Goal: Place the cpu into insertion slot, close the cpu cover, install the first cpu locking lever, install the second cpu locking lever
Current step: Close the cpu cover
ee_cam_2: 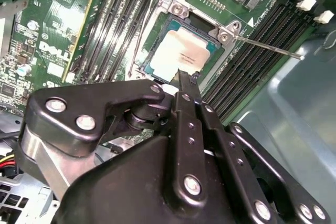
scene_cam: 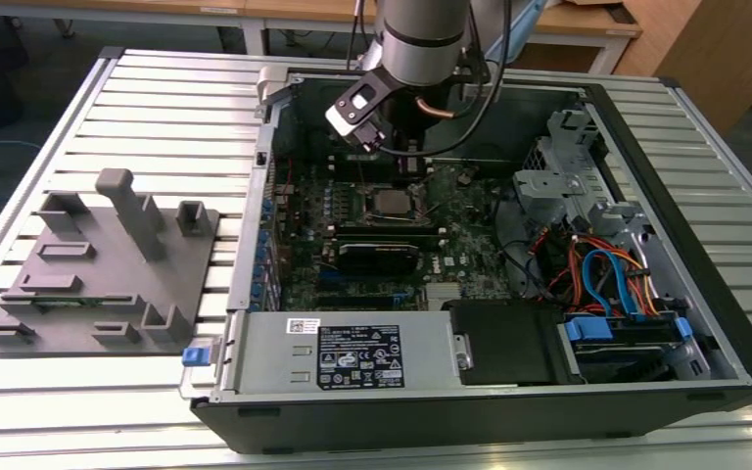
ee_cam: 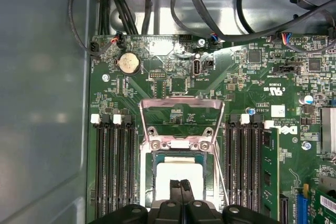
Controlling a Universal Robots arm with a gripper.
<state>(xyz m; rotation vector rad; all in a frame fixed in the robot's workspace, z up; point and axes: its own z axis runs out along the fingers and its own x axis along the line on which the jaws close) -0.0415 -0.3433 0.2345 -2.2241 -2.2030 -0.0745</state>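
The cpu (ee_cam: 178,170) (ee_cam_2: 176,56) lies flat in the insertion slot (ee_cam: 151,182) (ee_cam_2: 152,72) on the green board, silvery top up. In the exterior view the cpu (scene_cam: 390,203) sits mid-board inside the case. The cpu cover (ee_cam: 181,103) (ee_cam_2: 176,6) stands swung open behind the socket, and the board shows through its window. A thin locking lever (ee_cam: 220,174) (ee_cam_2: 268,48) juts out unlatched beside the socket. My gripper (ee_cam: 181,184) (ee_cam_2: 186,80) (scene_cam: 402,147) hovers just over the chip's near edge, its slim fingers shut together with nothing between them.
Black memory slots (ee_cam: 110,166) (ee_cam: 247,166) flank the socket. Cables (ee_cam: 210,9) run along the case wall behind the board. The power supply box (scene_cam: 337,352) and drive cage (scene_cam: 625,333) fill the case's front. A grey fixture (scene_cam: 102,264) stands on the table at the exterior view's left.
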